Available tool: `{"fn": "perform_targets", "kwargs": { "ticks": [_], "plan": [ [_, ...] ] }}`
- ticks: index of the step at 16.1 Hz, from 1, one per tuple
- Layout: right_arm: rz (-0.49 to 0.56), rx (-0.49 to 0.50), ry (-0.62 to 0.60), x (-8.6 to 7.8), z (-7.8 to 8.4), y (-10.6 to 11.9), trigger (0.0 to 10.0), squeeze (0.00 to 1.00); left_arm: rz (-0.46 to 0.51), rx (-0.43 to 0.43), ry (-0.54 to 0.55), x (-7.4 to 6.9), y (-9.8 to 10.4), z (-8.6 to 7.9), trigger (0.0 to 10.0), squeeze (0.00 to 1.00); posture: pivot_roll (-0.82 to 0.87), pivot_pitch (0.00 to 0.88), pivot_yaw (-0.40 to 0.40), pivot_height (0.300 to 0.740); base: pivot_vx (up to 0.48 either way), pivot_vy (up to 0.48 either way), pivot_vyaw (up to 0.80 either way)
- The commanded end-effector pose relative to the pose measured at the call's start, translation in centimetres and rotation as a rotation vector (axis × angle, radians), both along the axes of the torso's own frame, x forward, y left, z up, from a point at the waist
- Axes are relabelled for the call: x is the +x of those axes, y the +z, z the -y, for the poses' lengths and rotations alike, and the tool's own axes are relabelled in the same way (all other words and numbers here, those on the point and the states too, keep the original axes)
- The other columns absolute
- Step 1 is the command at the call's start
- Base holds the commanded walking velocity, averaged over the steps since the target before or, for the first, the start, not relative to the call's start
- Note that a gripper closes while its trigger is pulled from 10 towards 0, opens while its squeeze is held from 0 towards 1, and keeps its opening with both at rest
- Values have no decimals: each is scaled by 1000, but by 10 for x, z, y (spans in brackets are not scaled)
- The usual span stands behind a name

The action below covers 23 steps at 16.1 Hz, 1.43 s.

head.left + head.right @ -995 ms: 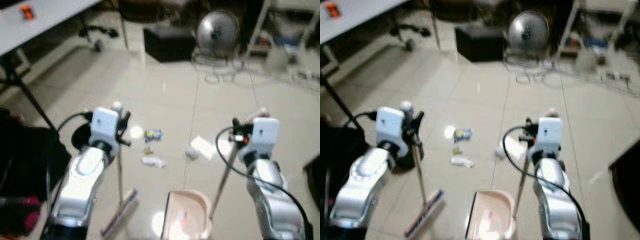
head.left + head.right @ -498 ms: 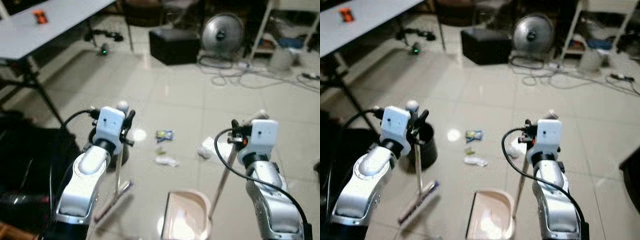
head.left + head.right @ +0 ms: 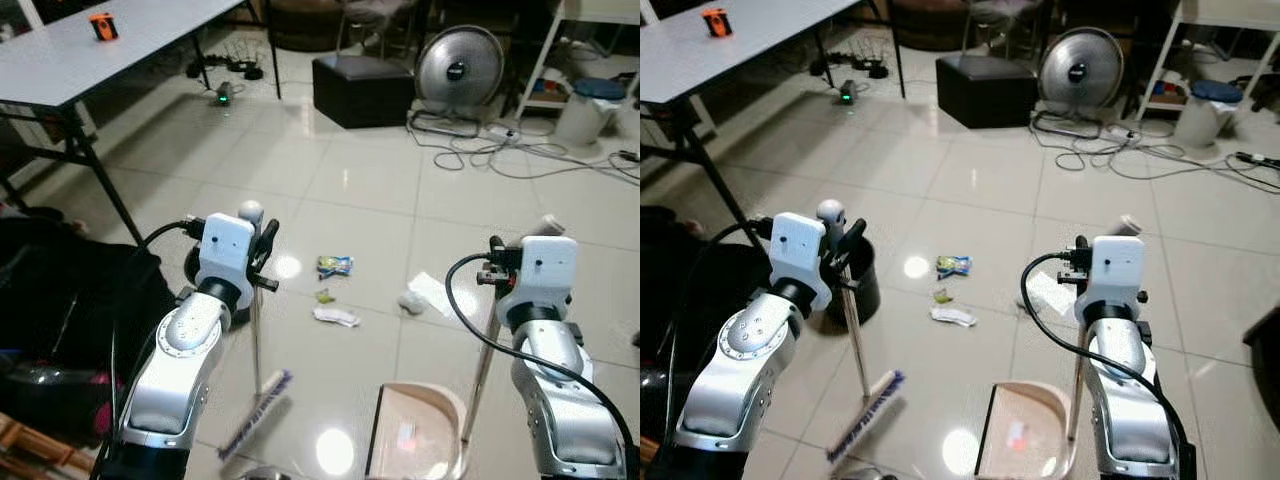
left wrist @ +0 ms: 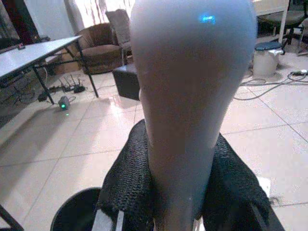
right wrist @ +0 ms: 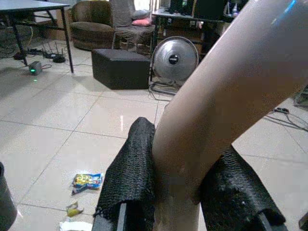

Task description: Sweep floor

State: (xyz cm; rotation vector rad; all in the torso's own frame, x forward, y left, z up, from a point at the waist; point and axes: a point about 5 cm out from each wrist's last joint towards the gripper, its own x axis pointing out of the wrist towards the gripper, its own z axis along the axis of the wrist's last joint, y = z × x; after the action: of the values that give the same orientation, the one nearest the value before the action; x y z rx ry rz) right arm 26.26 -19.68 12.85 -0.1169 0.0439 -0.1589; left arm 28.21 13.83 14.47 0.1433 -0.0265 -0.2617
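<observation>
My left gripper point(image 3: 258, 250) is shut on the broom's handle point(image 4: 192, 96); the broom's bristle head point(image 3: 256, 413) rests on the tiled floor below. My right gripper point(image 3: 495, 275) is shut on the dustpan's handle point(image 5: 221, 110), and the beige dustpan point(image 3: 415, 445) sits on the floor in front of me. Litter lies ahead between the arms: a blue-and-yellow wrapper point(image 3: 335, 265), a small yellow scrap point(image 3: 323, 296), a white crumpled wrapper point(image 3: 336, 316), a crumpled white ball point(image 3: 409, 301) and a flat white paper point(image 3: 433, 293).
A black bin point(image 3: 858, 282) stands by my left arm. A grey table point(image 3: 90, 45) is at the far left, a dark bag point(image 3: 60, 320) at my left. Ahead stand a black box point(image 3: 362, 90), a fan point(image 3: 458, 68), floor cables point(image 3: 500, 150) and a white bucket point(image 3: 583, 110).
The camera has shifted, and the scene now looks sharper. The broom head has swung right and closer in. Both grippers keep their hold on the handles.
</observation>
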Motion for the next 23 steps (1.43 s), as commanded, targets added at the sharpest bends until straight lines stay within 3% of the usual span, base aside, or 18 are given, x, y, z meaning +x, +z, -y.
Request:
{"fn": "perform_targets", "kwargs": {
  "ticks": [1,4,12,18,23],
  "plan": [
    [56,36,14,4,-4,11,10000,0,95,0,18,5,17,-1,10000,0,4,31,47,740,0,0,0],
    [66,38,20,5,-5,13,10000,0,135,-31,23,7,25,2,10000,0,5,20,47,740,196,0,-671],
    [85,19,54,7,-8,15,10000,0,123,-38,33,5,20,0,10000,0,4,8,43,740,323,0,0],
    [56,9,122,7,-17,16,10000,0,111,-38,81,1,12,-5,10000,0,-12,19,-45,740,324,0,0],
    [65,-9,131,8,-14,28,10000,0,130,-28,76,2,14,-6,10000,0,-36,26,-62,740,339,0,0]
  ]
}}
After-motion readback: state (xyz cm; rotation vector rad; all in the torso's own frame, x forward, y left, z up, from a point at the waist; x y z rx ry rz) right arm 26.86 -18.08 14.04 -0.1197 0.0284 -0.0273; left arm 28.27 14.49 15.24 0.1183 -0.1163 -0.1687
